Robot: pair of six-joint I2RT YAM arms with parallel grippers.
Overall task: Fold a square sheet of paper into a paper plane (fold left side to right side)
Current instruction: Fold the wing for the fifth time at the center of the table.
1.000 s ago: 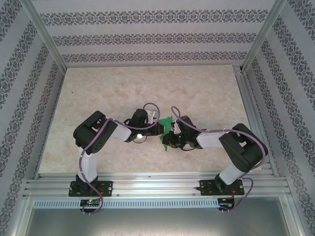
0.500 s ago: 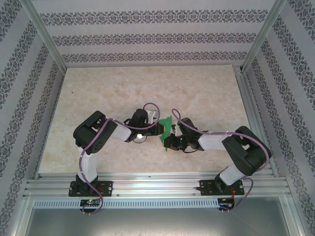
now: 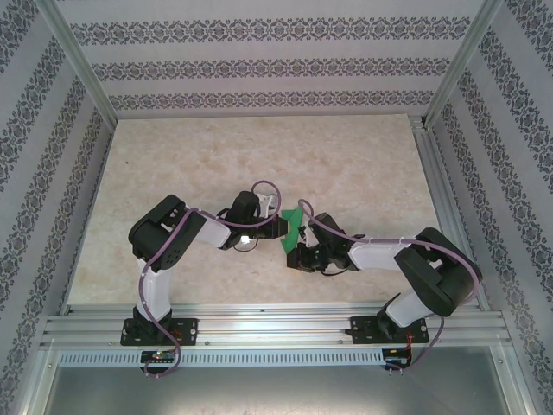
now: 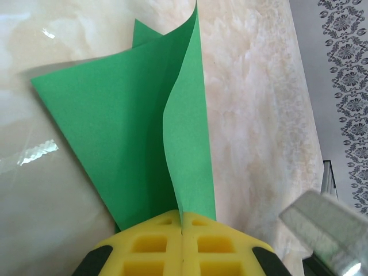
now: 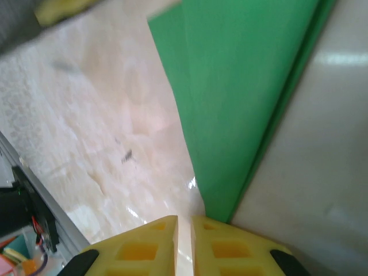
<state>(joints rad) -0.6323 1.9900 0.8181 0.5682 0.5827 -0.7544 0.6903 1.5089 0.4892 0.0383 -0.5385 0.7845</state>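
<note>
Your bench is a pale beige slab, marbled and glossy enough to throw back light. Near its middle you see the folded green sheet of paper. Whether it rests on the bench is unclear.

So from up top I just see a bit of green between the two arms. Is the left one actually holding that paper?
Observer: Yes. In its wrist view the left end effector has its yellow pads pressed together on the green sheet.
Operator: Is the sheet flat?
Observer: No, it is doubled over, and one layer curls up and away from the other.
Operator: And the right arm?
Observer: The right end effector shows a thin slit between its pads, with the sheet's lower tip at one pad; whether it pinches the paper I cannot tell.
</note>
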